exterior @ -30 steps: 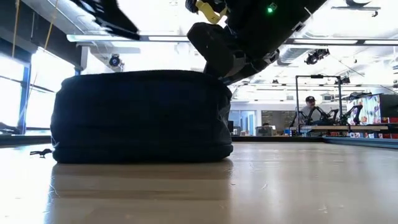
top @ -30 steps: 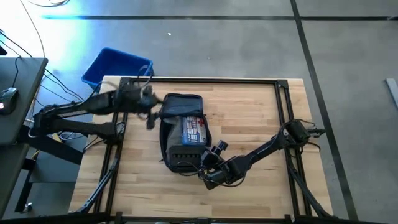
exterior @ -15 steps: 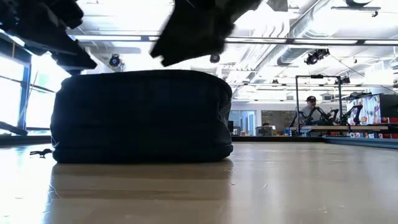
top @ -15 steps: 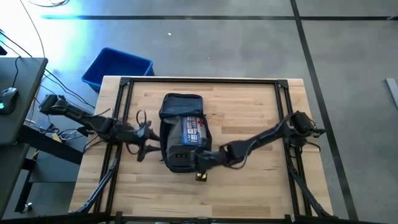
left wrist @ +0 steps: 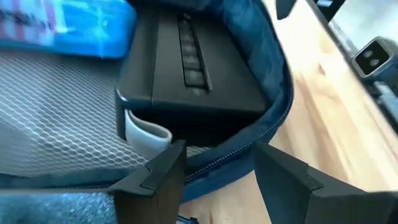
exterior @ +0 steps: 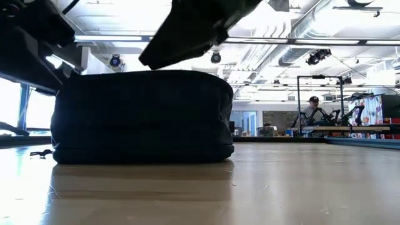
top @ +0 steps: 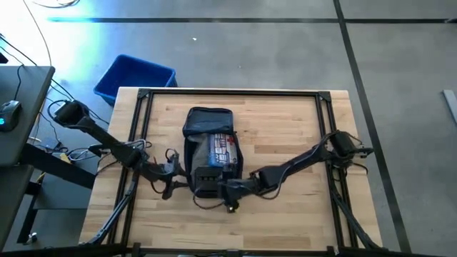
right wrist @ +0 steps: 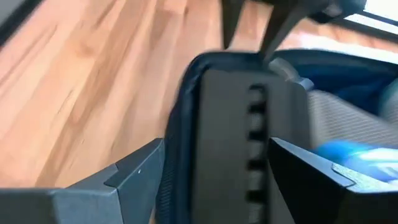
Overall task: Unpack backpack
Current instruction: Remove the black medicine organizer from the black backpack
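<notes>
Overhead, table-level, two close wrist views

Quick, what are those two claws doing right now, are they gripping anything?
Left gripper: open, empty, at the backpack rim.
Right gripper: open, holding nothing, over the black box.

A pale butcher-block table [top: 285, 135] stands on a grey concrete floor [top: 271, 50] crossed by dark tape lines. A bright blue bin [top: 134, 77] sits on the floor by the table's far left corner, and a dark desk [top: 20, 107] with a mouse [top: 8, 111] lies further left (cables trail beside it). Across the room, bright windows [exterior: 39, 87], ceiling ducts [exterior: 300, 31] and a seated person [exterior: 310, 109] in a cap show under strong overhead light
</notes>
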`<state>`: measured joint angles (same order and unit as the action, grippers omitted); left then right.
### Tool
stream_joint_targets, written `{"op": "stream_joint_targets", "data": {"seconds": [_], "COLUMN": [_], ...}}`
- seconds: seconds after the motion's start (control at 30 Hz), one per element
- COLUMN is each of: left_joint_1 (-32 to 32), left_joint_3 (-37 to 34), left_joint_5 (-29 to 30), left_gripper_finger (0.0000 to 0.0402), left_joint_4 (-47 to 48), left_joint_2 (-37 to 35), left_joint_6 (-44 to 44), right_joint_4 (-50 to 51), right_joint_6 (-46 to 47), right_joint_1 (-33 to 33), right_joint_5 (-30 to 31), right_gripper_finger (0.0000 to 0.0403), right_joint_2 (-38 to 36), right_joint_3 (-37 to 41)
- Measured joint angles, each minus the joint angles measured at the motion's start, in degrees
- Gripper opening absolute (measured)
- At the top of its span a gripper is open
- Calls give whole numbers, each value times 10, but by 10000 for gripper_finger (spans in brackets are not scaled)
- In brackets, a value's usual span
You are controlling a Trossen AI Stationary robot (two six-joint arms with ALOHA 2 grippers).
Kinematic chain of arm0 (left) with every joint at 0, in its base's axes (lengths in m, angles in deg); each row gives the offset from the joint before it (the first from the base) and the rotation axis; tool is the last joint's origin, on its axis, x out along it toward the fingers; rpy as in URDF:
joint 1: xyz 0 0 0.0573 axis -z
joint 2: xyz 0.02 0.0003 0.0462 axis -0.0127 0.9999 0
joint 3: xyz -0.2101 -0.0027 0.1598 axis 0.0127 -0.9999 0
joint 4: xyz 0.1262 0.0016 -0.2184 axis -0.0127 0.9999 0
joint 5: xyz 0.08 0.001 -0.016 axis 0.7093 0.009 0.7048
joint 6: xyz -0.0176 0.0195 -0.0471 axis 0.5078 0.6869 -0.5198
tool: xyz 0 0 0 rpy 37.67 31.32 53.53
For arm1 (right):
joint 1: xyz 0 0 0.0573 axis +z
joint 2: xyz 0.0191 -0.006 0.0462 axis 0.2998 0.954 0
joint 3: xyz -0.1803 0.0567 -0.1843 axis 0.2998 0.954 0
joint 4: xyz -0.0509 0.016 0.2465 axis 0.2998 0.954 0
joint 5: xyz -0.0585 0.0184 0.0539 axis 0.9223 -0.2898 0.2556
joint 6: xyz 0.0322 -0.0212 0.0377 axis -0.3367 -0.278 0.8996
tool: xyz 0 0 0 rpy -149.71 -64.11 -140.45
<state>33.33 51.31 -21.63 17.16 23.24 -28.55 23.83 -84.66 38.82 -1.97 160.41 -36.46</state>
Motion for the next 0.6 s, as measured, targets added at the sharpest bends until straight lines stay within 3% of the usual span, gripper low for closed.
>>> {"op": "stream_joint_targets", "data": {"seconds": [0.13, 0.3, 0.47, 0.6], "left_joint_1": [-3, -5, -5, -12], "left_joint_3": [0, 1, 8, 17], "left_joint_5": [9, 0, 1, 0], "left_gripper_finger": [160, 160, 160, 160], "left_joint_4": [-45, -86, -94, -89], "left_joint_2": [65, 130, 165, 171], "left_joint_6": [-1, -17, -26, -17], "right_joint_4": [-8, -16, -35, -11], "right_joint_6": [-2, 0, 2, 2], "right_joint_1": [15, 20, -1, -57], "right_joint_5": [78, 84, 33, -77], "right_gripper_finger": [273, 273, 273, 273], "right_joint_2": [28, 29, 1, 9], "right_joint_3": [0, 0, -14, -56]}}
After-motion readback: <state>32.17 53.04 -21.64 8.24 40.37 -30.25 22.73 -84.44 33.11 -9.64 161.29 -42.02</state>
